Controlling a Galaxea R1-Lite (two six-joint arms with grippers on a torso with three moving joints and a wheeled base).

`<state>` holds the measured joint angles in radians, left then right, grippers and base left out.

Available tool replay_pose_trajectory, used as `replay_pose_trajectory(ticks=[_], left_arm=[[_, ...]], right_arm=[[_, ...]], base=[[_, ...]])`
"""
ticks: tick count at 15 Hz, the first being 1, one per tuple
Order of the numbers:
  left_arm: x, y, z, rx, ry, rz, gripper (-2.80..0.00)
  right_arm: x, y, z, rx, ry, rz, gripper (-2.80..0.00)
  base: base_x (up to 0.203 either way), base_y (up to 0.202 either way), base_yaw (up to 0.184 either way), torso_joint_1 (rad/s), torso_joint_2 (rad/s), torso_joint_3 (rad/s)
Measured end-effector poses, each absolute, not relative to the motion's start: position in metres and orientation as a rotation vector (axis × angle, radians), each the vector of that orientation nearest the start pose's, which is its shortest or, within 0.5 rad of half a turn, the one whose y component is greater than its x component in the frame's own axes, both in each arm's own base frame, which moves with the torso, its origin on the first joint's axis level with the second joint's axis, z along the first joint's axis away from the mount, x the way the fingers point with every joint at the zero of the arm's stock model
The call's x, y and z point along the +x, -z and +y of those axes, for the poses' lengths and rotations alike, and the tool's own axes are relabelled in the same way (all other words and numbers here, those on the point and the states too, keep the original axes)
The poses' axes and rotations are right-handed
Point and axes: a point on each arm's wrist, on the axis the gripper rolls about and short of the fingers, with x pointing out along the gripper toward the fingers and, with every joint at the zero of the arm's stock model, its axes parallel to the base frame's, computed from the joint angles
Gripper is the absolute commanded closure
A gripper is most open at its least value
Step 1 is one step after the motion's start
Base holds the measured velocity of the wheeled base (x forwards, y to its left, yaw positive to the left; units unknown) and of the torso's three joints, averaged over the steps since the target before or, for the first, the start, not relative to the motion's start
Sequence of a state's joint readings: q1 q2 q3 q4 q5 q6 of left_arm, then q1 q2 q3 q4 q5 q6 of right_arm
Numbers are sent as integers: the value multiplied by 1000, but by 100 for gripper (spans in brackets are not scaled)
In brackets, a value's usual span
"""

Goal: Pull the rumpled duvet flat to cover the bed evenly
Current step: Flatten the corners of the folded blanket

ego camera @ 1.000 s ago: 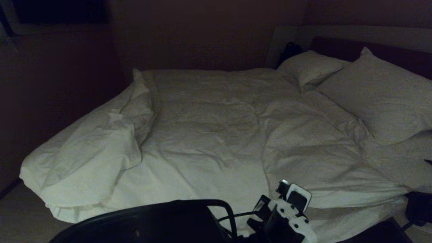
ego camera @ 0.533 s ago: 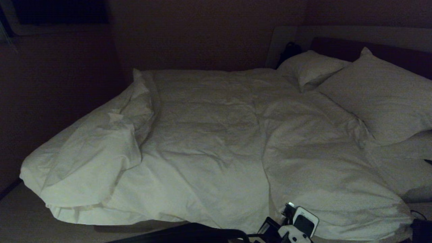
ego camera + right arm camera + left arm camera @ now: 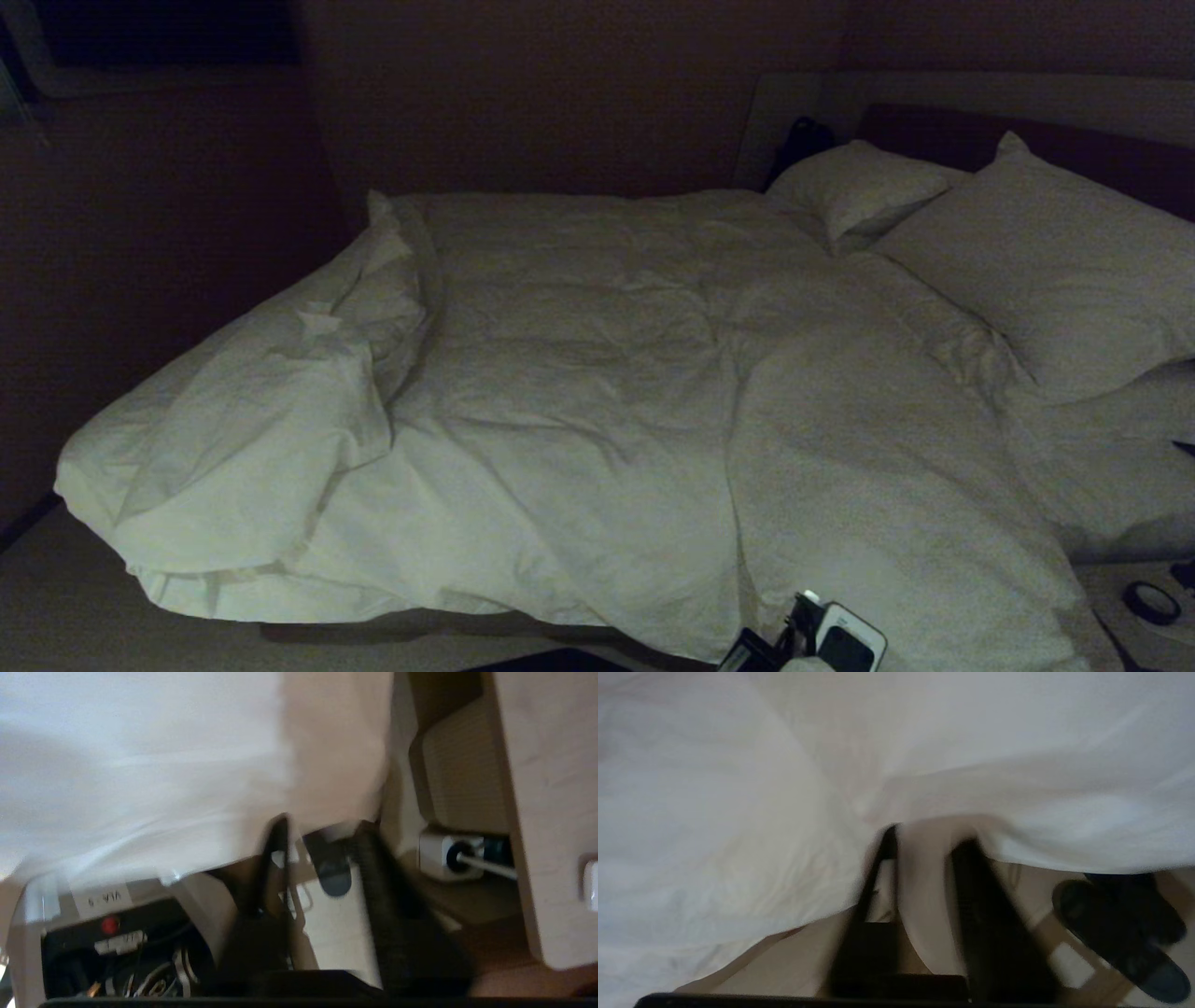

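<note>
We have just pulled the duvet [image 3: 579, 392] down over the near edge of the bed [image 3: 934, 93], and our left hand [image 3: 924, 849] and right hand [image 3: 322, 844] have both spread apart, letting go, though it stays bunched at the foot.

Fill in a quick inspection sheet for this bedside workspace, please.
Surface: bed, covered in white bedding.
Job's things: duvet spread but creased, bunched at the foot end; two pillows by the headboard.
Clutter: dark slipper on the floor.
Grippers: left end effector and right end effector open, at the duvet's near edge.
Cables: plug with lead beside the bed.
Surroundings: dark wall behind the bed.
</note>
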<state>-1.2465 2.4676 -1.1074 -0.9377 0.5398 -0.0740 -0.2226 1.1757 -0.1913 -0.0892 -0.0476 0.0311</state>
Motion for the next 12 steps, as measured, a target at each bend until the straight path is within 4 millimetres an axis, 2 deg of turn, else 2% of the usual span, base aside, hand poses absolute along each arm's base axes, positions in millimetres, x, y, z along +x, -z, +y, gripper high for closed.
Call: replay_pose_trajectory(ticks=[6, 9, 11, 12], left_arm=[[134, 12, -415, 278, 729, 297, -280], [135, 1, -418, 253, 735, 276, -280], [143, -10, -419, 234, 717, 267, -280], [151, -19, -418, 221, 700, 260, -280]], right_arm=[[106, -91, -26, 112, 287, 923, -280], [109, -95, -26, 111, 288, 911, -280], [114, -100, -27, 110, 289, 893, -280], [117, -101, -28, 111, 289, 893, 0]], base=[[0, 0, 0, 0, 0, 0], [0, 0, 0, 0, 0, 0], [0, 0, 0, 0, 0, 0], [0, 0, 0, 0, 0, 0]])
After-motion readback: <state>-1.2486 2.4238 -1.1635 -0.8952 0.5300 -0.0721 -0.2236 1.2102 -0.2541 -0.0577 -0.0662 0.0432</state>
